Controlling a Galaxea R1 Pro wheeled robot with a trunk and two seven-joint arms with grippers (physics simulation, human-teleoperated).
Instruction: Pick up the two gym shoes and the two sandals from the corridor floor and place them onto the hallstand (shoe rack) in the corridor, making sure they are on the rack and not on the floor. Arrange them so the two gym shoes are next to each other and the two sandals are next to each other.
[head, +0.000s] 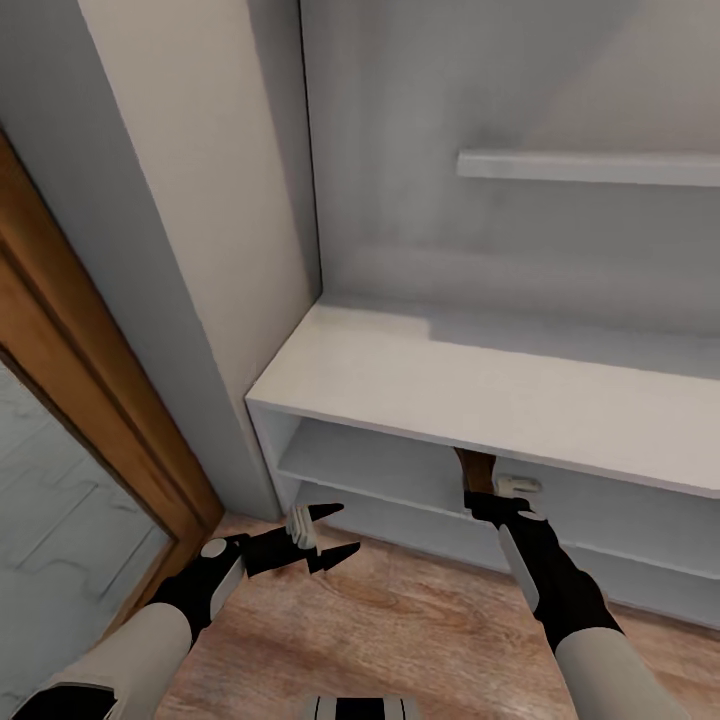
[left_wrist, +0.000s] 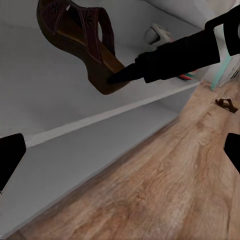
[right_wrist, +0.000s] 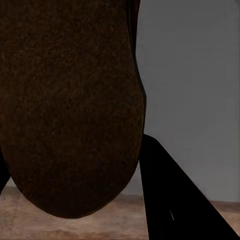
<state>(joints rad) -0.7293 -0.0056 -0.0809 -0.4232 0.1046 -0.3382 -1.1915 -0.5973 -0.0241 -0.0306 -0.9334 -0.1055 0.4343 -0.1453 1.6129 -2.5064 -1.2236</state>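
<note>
Hallstand (head: 480, 385) stands on corridor floor (head: 400, 620).

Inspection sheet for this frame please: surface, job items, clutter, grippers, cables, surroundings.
Surface: wood plank floor; pale grey shoe rack with a bare top and open lower shelves.
Job items: one brown sandal held at the rack's upper open shelf; a second sandal lies on the floor further along; a gym shoe sits inside the shelf.
Clutter: nothing seen.
Grippers: right gripper shut on the sandal at the shelf opening; left gripper open and empty, above the floor.
Cables: nothing seen.
Surroundings: grey wall, wall shelf, wooden door frame on the left.
</note>
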